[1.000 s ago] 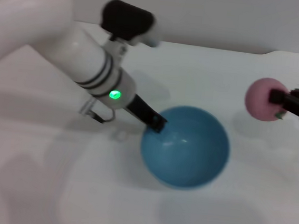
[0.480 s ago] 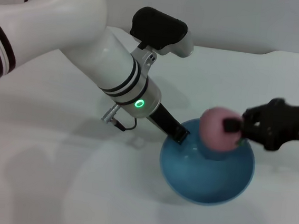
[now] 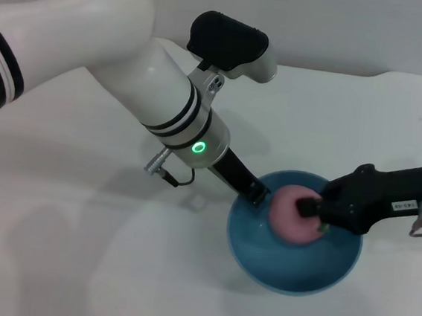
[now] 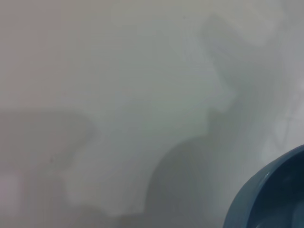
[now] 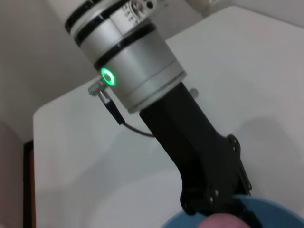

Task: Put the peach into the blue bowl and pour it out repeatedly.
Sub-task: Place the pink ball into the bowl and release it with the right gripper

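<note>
The left arm slanted down from the upper left, a green light lit on its wrist, and the left gripper (image 3: 256, 194) was clamped on the rim of the bowl (image 3: 335, 271) on the side nearest that arm. The bowl was held above the white table (image 3: 75, 249). From the right of the bowl the right arm reached in low and nearly level, and the right gripper (image 3: 307, 210) was closed on the peach (image 3: 286, 212), holding it inside the bowl, just below the rim.
</note>
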`<control>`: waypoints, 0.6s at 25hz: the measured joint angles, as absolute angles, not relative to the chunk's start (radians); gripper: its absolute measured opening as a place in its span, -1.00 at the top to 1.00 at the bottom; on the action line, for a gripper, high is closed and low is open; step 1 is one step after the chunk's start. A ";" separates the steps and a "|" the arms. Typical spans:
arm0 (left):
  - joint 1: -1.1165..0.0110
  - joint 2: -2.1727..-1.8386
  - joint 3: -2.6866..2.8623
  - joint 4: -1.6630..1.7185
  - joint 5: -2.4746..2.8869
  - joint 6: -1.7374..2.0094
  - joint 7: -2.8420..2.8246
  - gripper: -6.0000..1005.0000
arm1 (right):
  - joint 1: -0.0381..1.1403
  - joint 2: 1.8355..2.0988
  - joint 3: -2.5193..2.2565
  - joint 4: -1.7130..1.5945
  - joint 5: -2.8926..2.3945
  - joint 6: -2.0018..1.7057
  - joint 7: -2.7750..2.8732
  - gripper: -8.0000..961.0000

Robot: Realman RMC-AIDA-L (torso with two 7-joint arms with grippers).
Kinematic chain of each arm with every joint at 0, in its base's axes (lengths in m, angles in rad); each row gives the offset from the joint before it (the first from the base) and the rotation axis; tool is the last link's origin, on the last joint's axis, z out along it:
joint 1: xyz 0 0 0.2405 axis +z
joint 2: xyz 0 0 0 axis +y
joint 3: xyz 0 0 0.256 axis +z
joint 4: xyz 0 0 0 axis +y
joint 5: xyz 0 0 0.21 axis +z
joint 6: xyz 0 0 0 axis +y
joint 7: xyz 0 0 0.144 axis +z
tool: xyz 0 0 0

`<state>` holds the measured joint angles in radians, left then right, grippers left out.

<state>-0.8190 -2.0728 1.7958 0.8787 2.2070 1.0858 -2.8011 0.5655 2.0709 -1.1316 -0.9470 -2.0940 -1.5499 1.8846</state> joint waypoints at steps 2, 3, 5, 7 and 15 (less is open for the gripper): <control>-0.819 -2.072 1.796 0.879 2.204 1.086 -2.801 0.99 | 0.568 2.071 -1.145 -0.947 -2.104 -1.545 1.896 0.75; -0.819 -2.072 1.796 0.879 2.204 1.086 -2.801 0.99 | 0.570 2.072 -1.157 -0.947 -2.113 -1.542 1.904 0.75; -0.819 -2.071 1.796 0.880 2.203 1.086 -2.799 0.99 | 0.574 2.072 -1.168 -0.947 -2.121 -1.541 1.910 0.74; -0.819 -2.071 1.796 0.880 2.203 1.086 -2.795 0.99 | 0.574 2.072 -1.169 -0.948 -2.123 -1.541 1.910 0.72; -0.819 -2.069 1.796 0.877 2.203 1.084 -2.791 0.99 | 0.566 2.072 -1.132 -0.972 -2.119 -1.536 1.910 0.20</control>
<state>-0.8192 -2.0693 1.7964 0.8768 2.2026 1.0840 -2.7914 0.5660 2.0725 -1.1318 -0.9718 -2.1190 -1.5361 1.9104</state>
